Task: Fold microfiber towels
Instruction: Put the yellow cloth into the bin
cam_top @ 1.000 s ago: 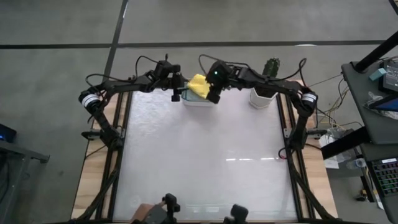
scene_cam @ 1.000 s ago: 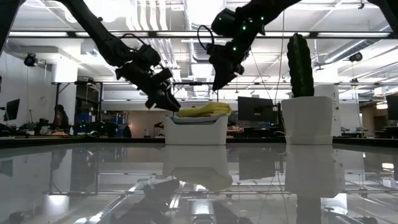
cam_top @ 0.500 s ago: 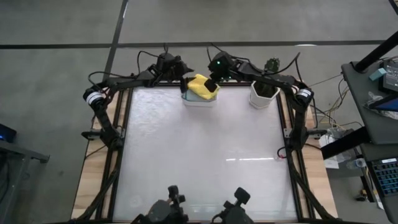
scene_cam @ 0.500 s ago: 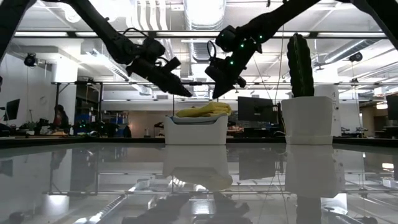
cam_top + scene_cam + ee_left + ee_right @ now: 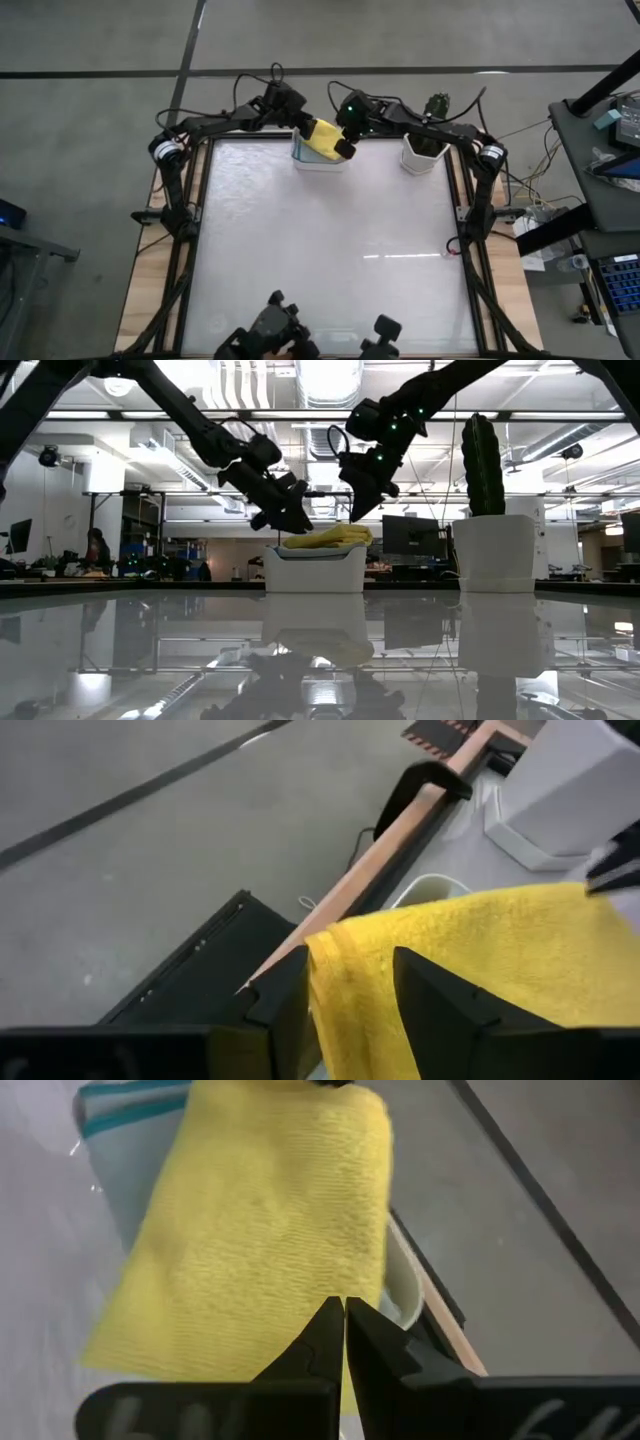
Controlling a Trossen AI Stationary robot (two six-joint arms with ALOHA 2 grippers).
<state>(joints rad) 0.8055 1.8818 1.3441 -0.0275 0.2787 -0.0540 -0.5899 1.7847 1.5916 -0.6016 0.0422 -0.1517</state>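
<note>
A yellow towel (image 5: pixel 320 138) (image 5: pixel 260 1210) lies folded on top of the white tub (image 5: pixel 318 163) (image 5: pixel 315 570) at the table's far edge, overhanging its rim. A strip of blue cloth (image 5: pixel 125 1102) shows under it. My left gripper (image 5: pixel 303 125) (image 5: pixel 350 965) is open at the tub's far left corner, one finger on each side of the towel's corner. My right gripper (image 5: pixel 345 150) (image 5: pixel 343 1305) is shut, its tip (image 5: pixel 358 517) just above the towel's right end, with nothing between its fingers. My left gripper has the yellow towel's folded corner (image 5: pixel 345 960) between its open fingers, which come slanting down from the table's far left. The towel lies on the tub. Whether the fingers touch the cloth, I cannot tell.
A cactus in a white pot (image 5: pixel 425 150) (image 5: pixel 490 550) stands to the right of the tub. The wooden frame rail (image 5: pixel 400 840) runs behind the tub. The wide white tabletop (image 5: pixel 320 250) stretches toward the near edge, where two dark mounts (image 5: pixel 275 335) stand.
My left gripper has moved toward the table's far edge and right, up to the towel's corner, and has rolled about its own axis. My right gripper has shifted slightly toward the towel's right end and has shut. The towel has stayed on the tub.
</note>
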